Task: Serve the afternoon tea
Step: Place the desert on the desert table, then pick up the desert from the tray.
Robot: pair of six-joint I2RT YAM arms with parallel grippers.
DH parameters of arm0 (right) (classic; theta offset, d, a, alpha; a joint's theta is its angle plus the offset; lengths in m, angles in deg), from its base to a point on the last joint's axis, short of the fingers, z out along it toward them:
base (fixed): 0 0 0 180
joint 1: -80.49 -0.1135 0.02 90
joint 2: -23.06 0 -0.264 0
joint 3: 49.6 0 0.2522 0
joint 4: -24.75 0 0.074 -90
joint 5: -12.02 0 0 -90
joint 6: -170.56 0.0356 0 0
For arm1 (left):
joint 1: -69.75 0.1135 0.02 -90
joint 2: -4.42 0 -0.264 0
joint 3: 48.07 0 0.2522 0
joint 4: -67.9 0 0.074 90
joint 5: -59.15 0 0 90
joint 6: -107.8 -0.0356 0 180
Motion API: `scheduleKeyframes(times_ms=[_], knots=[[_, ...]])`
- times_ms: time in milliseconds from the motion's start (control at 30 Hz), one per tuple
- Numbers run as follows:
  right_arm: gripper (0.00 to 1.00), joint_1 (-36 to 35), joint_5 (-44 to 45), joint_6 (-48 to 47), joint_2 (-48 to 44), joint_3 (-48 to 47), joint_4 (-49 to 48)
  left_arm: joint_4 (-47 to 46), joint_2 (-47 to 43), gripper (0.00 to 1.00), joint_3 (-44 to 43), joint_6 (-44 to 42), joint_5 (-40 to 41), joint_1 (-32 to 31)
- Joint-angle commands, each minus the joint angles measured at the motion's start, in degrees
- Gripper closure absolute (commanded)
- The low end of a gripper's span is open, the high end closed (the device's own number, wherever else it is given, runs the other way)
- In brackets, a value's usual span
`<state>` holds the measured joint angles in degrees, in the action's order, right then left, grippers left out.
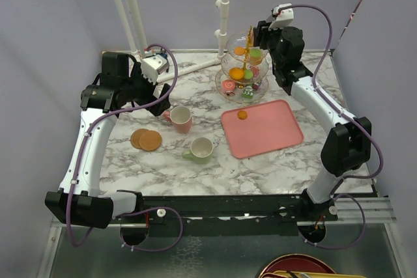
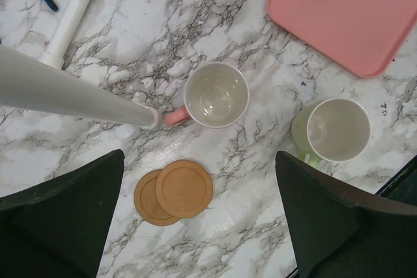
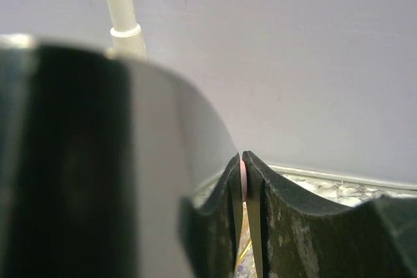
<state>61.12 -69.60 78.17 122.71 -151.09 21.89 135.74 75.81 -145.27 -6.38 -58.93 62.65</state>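
Top external: three-tier stand (image 1: 244, 69) at 1 o'clock on the counter (image 1: 163, 174), with treats on every tier. The right end effector (image 3: 243, 168) is close beside the stand's top tier, on its 3 o'clock side. In the right wrist view its tips stand narrow with a pink sliver (image 3: 243, 183) between them; cannot tell whether that is gripped or loose. One orange treat (image 1: 242, 114) lies alone on the pink tray (image 1: 273, 135), at its far-left corner. That puts it at about 7 o'clock from the right end effector, and lower. The treat is round, so there is no long axis to line up with. The right arm is the nearer, so this is probably its next pick. The left end effector (image 2: 199, 155) is spread wide and holds nothing, hovering over the two coasters (image 2: 174, 192), one partly on the other. In the left wrist view the pink mug (image 2: 216, 94) is at 1 o'clock from the coasters, handle toward 8. In that view the green mug (image 2: 335, 129) is at 2 o'clock, handle toward 7. Both mugs are upright and empty on bare counter, neither on a coaster. The left arm is nearer for these.
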Motion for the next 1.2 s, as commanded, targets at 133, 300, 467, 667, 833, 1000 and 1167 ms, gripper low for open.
scheduleKeyframes(times_ms=[133, 300, 467, 667, 833, 1000, 1167], knots=[[0.45, 0.34, 3.02, -0.54, -12.45, 6.64, -2.99, 0.17, -1.02, 0.01, 0.37, -0.07, -1.68, 0.24], [0.45, 0.35, 1.41, 2.05, -21.42, 14.41, -1.84, 0.17, -0.5, 0.01, -0.18, -0.07, -1.76, 0.24], [0.45, -0.89, -0.73, 5.87, -29.22, 23.57, 2.01, 0.14, 0.04, 0.01, -0.41, 0.27, -2.28, 0.25], [0.45, -4.97, -0.49, 8.21, -34.66, 34.67, 3.84, 0.11, 0.63, 0.01, -0.5, 0.72, -1.76, 0.24], [0.45, -9.68, 0.43, 10.23, -35.04, 41.67, 3.87, 0.14, 0.42, 0.01, 0.07, 0.98, -2.03, 0.29], [0.45, -12.43, 1.23, 11.66, -33.29, 46.21, 2.37, 0.06, 0.15, 0.01, 0.55, 0.89, -1.96, 0.27], [0.45, -12.68, 1.33, 12.1, -29.29, 49.47, -2.78, -0.12, 0.23, 0.01, 0.56, 0.98, -2.25, 0.24]])
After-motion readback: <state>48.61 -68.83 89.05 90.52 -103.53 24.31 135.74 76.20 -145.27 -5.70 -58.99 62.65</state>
